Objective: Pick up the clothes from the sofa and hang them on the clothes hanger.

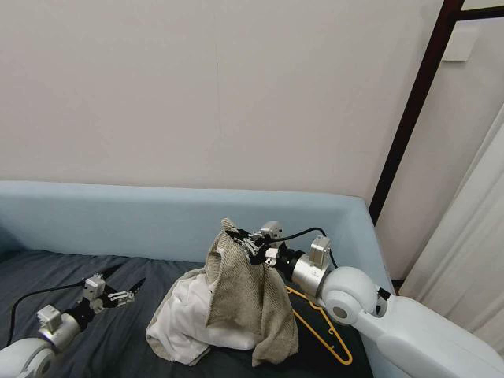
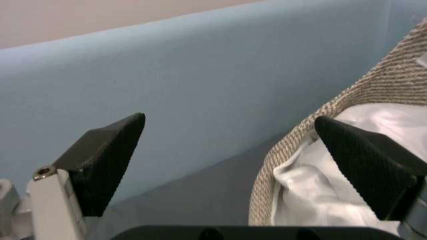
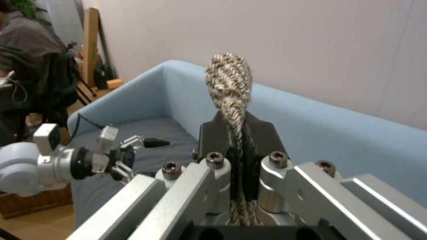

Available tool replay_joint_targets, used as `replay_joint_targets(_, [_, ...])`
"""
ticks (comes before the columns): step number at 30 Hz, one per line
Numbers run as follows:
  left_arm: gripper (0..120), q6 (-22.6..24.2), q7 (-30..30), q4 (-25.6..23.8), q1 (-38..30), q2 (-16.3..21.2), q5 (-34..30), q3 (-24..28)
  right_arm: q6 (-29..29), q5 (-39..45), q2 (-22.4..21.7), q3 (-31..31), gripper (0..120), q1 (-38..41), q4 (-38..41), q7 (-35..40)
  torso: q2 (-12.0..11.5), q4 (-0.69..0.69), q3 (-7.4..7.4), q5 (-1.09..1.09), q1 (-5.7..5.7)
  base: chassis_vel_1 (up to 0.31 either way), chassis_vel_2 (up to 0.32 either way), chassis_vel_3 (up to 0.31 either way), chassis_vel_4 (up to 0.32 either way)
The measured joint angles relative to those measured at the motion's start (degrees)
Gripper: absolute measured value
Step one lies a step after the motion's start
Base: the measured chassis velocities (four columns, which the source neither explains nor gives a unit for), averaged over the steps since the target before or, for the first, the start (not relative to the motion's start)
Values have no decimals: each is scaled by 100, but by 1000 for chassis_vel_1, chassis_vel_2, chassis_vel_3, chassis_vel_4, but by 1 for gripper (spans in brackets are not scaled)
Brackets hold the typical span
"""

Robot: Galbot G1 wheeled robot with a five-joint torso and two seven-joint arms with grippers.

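We see the right gripper (image 1: 240, 240) above the middle of the pale blue sofa (image 1: 118, 216), reaching in from the robot's right. Its fingers are pressed together on a fold of the beige knit garment (image 1: 244, 307). In the right wrist view the gripper (image 3: 237, 125) pinches that knit (image 3: 228, 75), which sticks up in a bunched loop past the fingertips. The rest of the knit drapes down from the pinch point to the dark seat cushion (image 1: 47, 276). It lies over its own crumpled white lining (image 1: 185, 315), which rests on the seat and touches the knit on the robot's left side. A yellow hanger (image 1: 327, 327) lies flat on the seat just beside the pile, partly hidden under the right arm. The left gripper (image 1: 130, 277) hovers low over the seat to the left of the pile, near it but apart. Its fingers (image 2: 107, 155) are spread wide with nothing between them. Between them the left wrist view shows the sofa backrest (image 2: 200, 75), plus the knit edge (image 2: 393, 75) and white cloth (image 2: 313, 190) by one finger. We cannot tell if that finger touches the cloth. A plain wall (image 1: 236, 79) sits behind the sofa.
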Motion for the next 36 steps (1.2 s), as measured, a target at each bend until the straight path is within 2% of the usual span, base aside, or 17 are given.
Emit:
replay_joint_targets(2, [100, -23, 144, 400, -626, -223, 4, 598, 0, 21, -134, 89, 1, -93, 97, 14, 0, -2, 0, 1, 0, 0, 0, 0, 0])
replay_joint_targets(4, [100, -24, 273, 598, -889, -349, 45, 850, 0, 32, -200, 128, 1, -134, 149, 27, 0, 0, 0, 1, 0, 0, 0, 0, 0])
replay_joint_targets(5, [100, -24, 273, 598, -889, -349, 45, 850, 0, 32, -200, 128, 1, -134, 149, 27, 0, 0, 0, 1, 0, 0, 0, 0, 0])
replay_joint_targets(10, [99, -62, 572, 1376, -1594, -734, 400, 1358, 0, 47, -266, 191, 1, -190, 223, 48, 0, 5, 0, 2, 0, 0, 0, 0, 0])
replay_joint_targets(11, [99, -62, 572, 1376, -1594, -734, 400, 1358, 0, 47, -266, 191, 1, -190, 223, 48, 0, 5, 0, 2, 0, 0, 0, 0, 0])
replay_joint_targets(14, [99, -144, 796, 1929, -2014, -1045, 590, 1586, 0, 53, -299, 213, 1, -216, 253, 48, 0, 3, 0, 1, 0, 0, 0, 0, 0])
replay_joint_targets(21, [100, -232, 1111, 2405, -2436, -1338, 617, 2039, 1, 68, -305, 230, 1, -231, 289, 64, 0, 5, 0, 2, 0, 0, 0, 0, 0])
replay_joint_targets(22, [100, -232, 1111, 2405, -2436, -1338, 617, 2039, 1, 68, -305, 230, 1, -231, 289, 64, 0, 5, 0, 2, 0, 0, 0, 0, 0])
replay_joint_targets(26, [99, -380, 1507, 3011, -2728, -1624, 848, 2151, 6, 69, -305, 239, 1, -263, 291, 73, -1, 4, 0, 1, 0, 0, 0, 0, 0])
replay_joint_targets(32, [95, -541, 1723, 3756, -3078, -1950, 1019, 2173, 16, 72, -375, 254, 1, -289, 294, 75, -1, 3, 0, 1, 0, 0, 0, 0, 0])
replay_joint_targets(36, [92, -594, 1828, 4041, -3192, -2114, 1114, 2179, 16, 110, -388, 255, 1, -283, 313, 84, -1, 4, 0, 1, 1, 0, 0, 0, 0])
